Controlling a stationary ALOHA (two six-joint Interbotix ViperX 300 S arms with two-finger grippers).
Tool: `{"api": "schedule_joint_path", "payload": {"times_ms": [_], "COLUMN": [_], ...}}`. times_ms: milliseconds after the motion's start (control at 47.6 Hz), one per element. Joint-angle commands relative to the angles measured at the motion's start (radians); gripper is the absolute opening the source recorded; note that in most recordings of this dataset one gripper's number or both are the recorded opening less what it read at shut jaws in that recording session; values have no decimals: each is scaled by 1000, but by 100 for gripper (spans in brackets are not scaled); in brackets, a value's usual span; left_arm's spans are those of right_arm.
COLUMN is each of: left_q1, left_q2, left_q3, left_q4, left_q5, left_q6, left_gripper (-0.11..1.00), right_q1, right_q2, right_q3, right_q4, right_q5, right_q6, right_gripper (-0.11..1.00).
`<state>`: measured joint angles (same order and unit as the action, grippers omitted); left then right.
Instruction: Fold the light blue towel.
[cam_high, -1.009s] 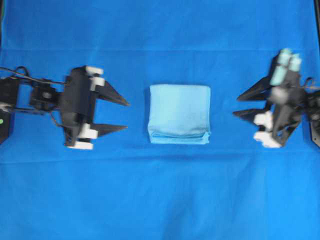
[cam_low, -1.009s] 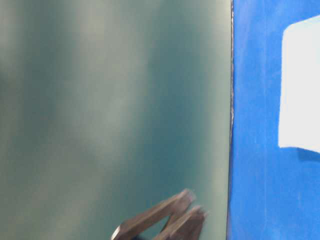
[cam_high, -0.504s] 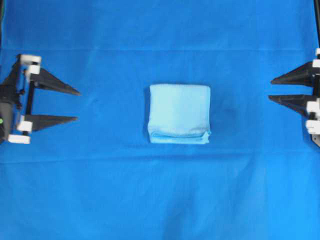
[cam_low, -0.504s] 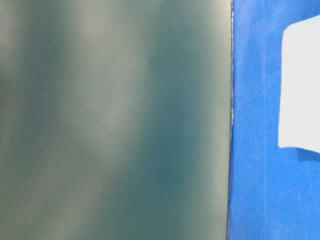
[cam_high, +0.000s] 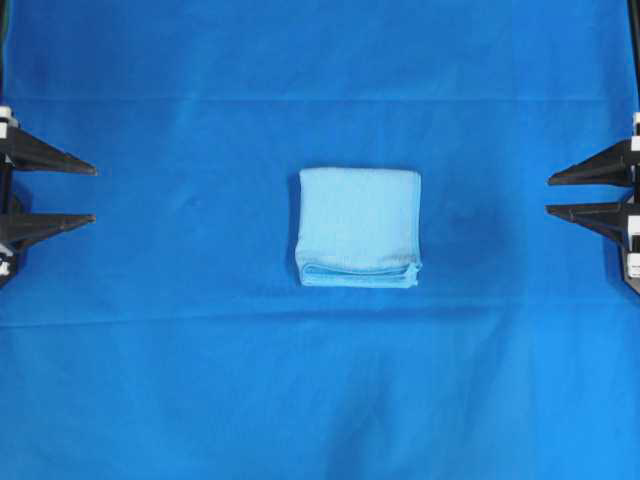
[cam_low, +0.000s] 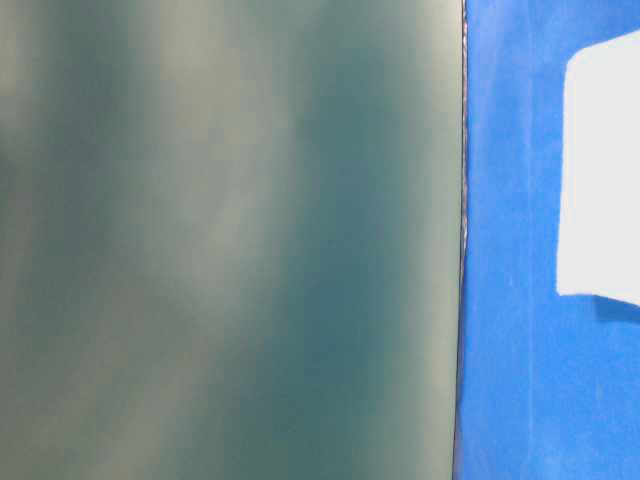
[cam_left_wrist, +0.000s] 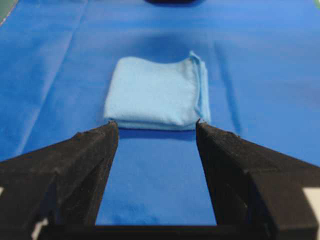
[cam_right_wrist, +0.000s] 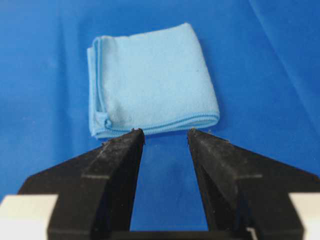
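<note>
The whole table was draped in a big royal-blue cloth (cam_high: 320, 400) with a few soft creases running across it; in the table-level view most of the shot was just a blurry grey-green wall (cam_low: 230, 240), with the blue cloth down the right side and a pale washed-out patch at the edge, probably the towel but too blown out to say for sure. Smack in the middle of the table sat the light blue towel (cam_high: 358, 227); it was already folded into a neat, roughly square packet lying flat, with its stacked edges showing along the near side in the overhead view. Nothing was touching it. The left gripper (cam_high: 94, 193) was parked way off at the left edge, well apart from the towel, jaws spread open and holding nothing; from its own wrist camera the towel (cam_left_wrist: 156, 95) sat out ahead, framed in the gap between the two black fingers (cam_left_wrist: 80, 160). Same deal on the other side; the right gripper (cam_high: 549, 195) sat at the right edge, also well clear, jaws parted a bit less wide and empty; its camera showed the towel (cam_right_wrist: 152, 80) ahead of the tips, layered hem on the left.
</note>
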<state>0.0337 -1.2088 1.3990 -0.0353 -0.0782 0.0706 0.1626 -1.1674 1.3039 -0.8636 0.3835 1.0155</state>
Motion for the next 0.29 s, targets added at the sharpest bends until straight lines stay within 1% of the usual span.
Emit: {"api": "schedule_joint_path", "payload": {"times_ms": [0,273], "left_q1": [3,5], "left_q2": [5,6], "left_q3": [-12,-9], "left_q4": [-2,-2], "left_q5": [3,3], "left_q6": [-2,-2], "left_gripper": [61,61], "right_q1": [-2,-2], "right_q2": [6,9], "right_q3": [-12,-9], "right_q4": [-5,-5], "right_q5": [-9,-9], "right_q6": [2,2], "right_gripper": [48,48]}}
